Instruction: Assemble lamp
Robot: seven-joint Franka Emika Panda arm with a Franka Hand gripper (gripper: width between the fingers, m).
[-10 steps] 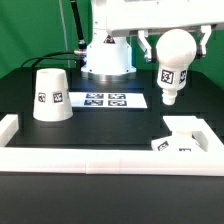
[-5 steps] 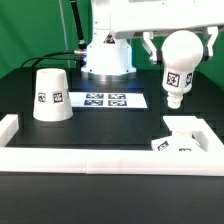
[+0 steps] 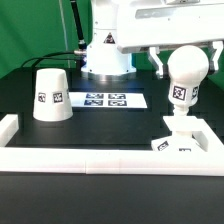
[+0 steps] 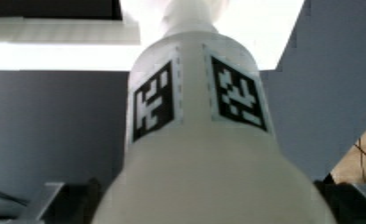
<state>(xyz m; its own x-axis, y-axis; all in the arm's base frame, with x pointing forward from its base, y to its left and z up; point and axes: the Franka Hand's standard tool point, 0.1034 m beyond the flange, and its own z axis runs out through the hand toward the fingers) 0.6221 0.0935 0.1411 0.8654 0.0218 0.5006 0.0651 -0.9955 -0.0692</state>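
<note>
The pincer grips the bulb upright, stem right above the base at the exterior view's right. Seating it looks unfinished, and the shade stands well apart, unfitted.

1. the gripper clasps the bulb upright, stem down, right above the base block on the exterior view's right.
2. the shade stands mouth-down on the exterior view's left, beside the marker board.
</note>
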